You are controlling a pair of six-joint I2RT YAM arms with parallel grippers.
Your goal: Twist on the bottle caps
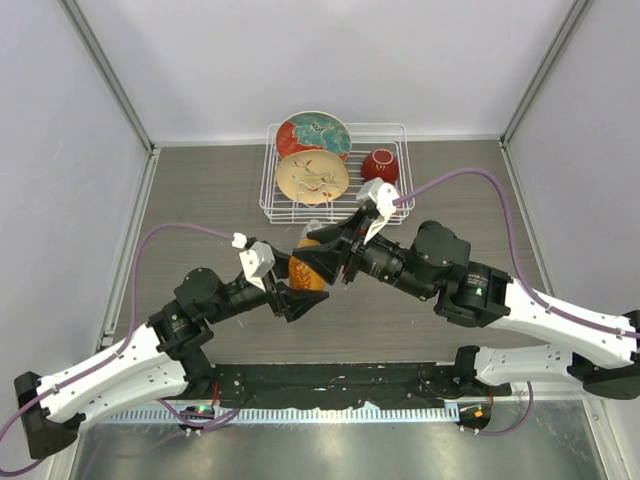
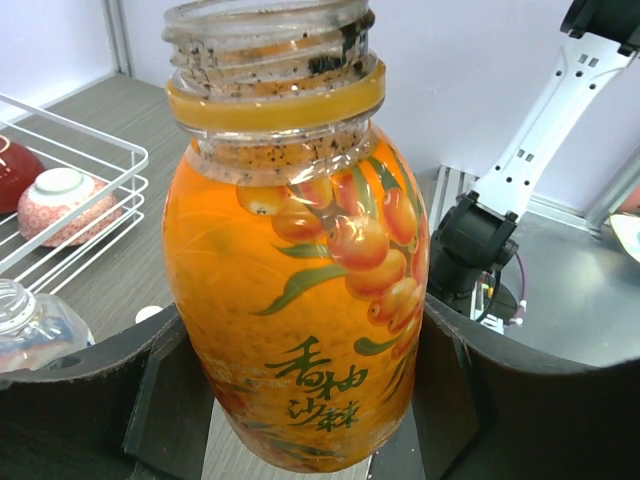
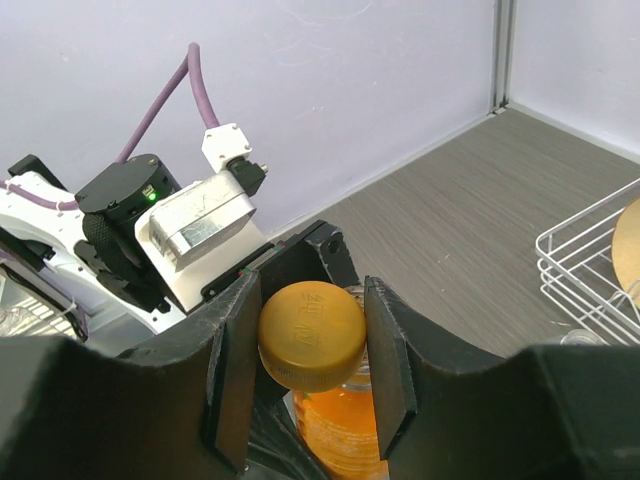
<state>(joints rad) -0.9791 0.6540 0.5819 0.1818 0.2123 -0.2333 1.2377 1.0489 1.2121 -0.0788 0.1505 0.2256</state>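
The squat orange bottle (image 2: 300,290) with the fruit print is full of orange liquid, neck open and threads bare. It's upright over the middle of the table (image 1: 200,190), just in front of the wire rack (image 1: 268,190). The left gripper (image 2: 300,400) has its jaws clamped on the bottle's sides. The right gripper (image 3: 312,360) pinches the orange cap (image 3: 311,335) just over the mouth.

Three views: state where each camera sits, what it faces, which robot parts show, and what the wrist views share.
Top external: overhead behind the bases, looking down at the table; left arm and right arm show.
Left wrist: on the left gripper, facing the orange bottle; own fingers, right arm show.
Right wrist: on the right gripper, facing the orange cap; own fingers, left arm show.
Shared: wrist views both show the orange bottle.
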